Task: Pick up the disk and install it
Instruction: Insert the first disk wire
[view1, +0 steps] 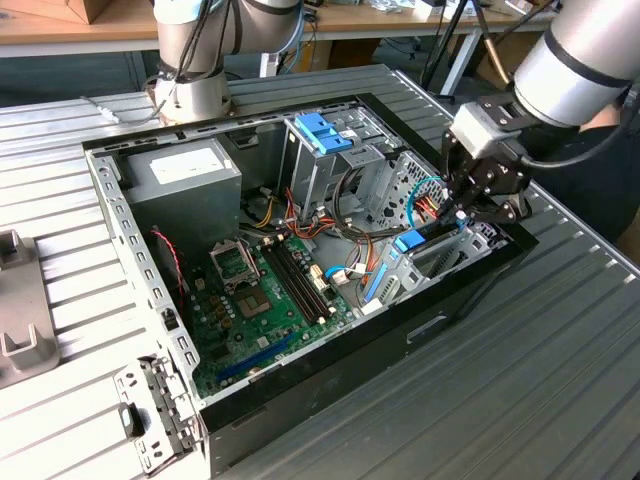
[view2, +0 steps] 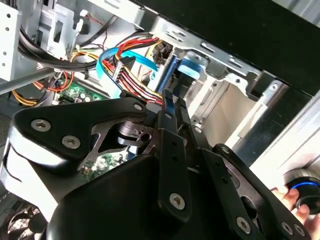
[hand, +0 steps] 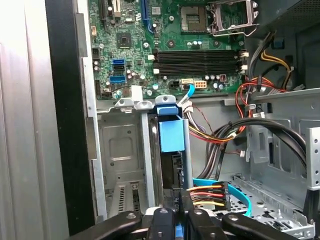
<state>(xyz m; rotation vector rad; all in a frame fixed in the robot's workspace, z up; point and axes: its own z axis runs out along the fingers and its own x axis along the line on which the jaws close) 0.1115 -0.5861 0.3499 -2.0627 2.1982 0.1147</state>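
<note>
Gripper (view1: 470, 212) over case edge; first wrist view alone shows disk (hand: 170, 131) slotted upright — fingers nearly closed.

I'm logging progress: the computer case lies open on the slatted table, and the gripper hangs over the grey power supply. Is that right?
Not quite. The computer case does lie open on the slatted table, but the gripper hangs at the other end, over the drive bay holding the disk, well away from the grey power supply. The exterior view shows this.
</note>
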